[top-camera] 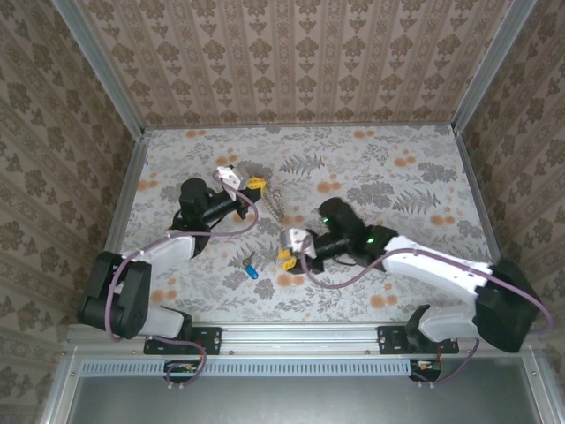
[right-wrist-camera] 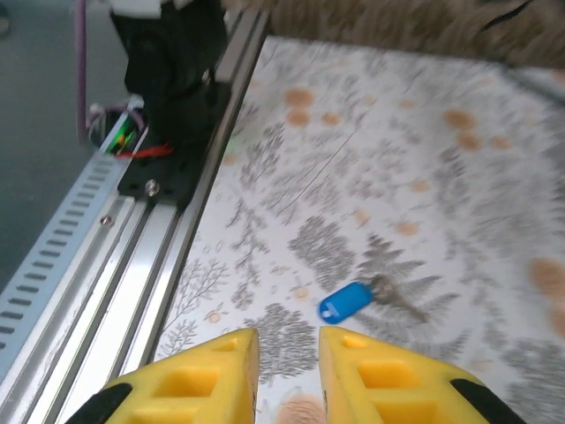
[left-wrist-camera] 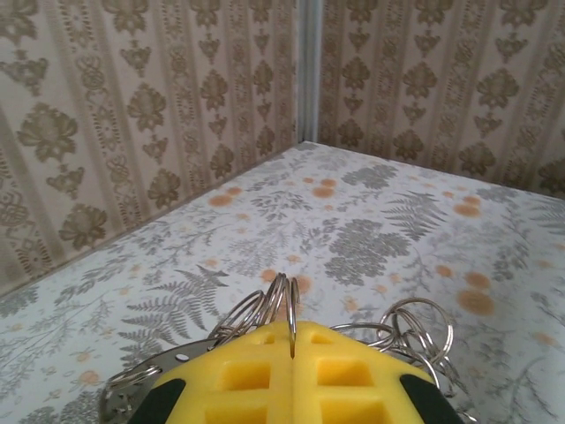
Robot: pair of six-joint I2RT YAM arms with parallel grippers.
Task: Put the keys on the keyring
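My left gripper point(top-camera: 253, 185) is shut, its yellow fingers point(left-wrist-camera: 231, 374) pinching the thin silvery keyring point(left-wrist-camera: 292, 304), which stands on edge and rises from between the fingertips. In the top view the keyring point(top-camera: 275, 203) hangs just right of that gripper, over the middle of the table. One of the keys, with a blue plastic head point(right-wrist-camera: 345, 300), lies flat on the table. My right gripper point(right-wrist-camera: 289, 340) hovers just short of the blue key, jaws parted with nothing between them. In the top view the blue key point(top-camera: 252, 270) lies left of and below the right gripper point(top-camera: 286, 246).
More silvery rings point(left-wrist-camera: 424, 329) bunch beside the held ring. An aluminium rail point(right-wrist-camera: 172, 265) runs along the table's near edge, with the left arm's black base point(right-wrist-camera: 172, 79) bolted on it. Patterned walls point(top-camera: 291, 62) enclose the floral table point(top-camera: 397, 177).
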